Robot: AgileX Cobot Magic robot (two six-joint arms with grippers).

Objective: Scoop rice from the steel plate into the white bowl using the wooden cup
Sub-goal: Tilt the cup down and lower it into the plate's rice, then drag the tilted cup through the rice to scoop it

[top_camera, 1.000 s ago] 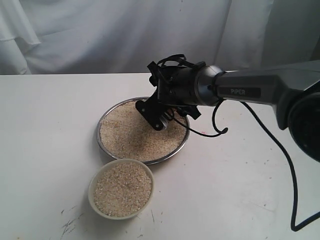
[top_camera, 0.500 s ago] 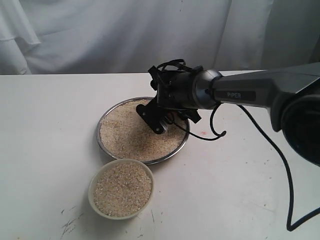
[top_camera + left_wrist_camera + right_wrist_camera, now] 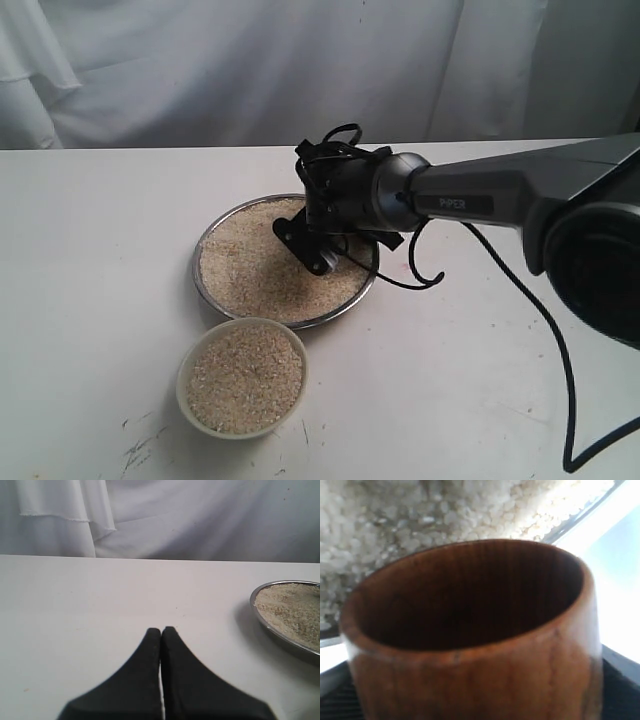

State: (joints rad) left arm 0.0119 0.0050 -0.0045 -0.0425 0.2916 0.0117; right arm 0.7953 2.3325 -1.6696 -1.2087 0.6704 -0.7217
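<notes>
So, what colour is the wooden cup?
The wooden cup is reddish-brown, darker inside; the right wrist view shows it best.

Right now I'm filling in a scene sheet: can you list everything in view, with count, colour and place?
Table: one, white, under everything.
Cloth: white, hanging behind the table.
Plate: one, shiny grey metal, mid-table.
Bowl: one, white, on the table nearer the camera than the plate.
Rice: pale beige grains, in the plate and filling the bowl.
Cup: one, reddish-brown wood, over the plate's rice, no rice seen inside.
Cable: one, black, trailing across the table's right side.
Right arm: grey and black, reaching in from the right.
Right tool: black, gripping the cup.
Left tool: black, shut, over bare table beside the plate.
</notes>
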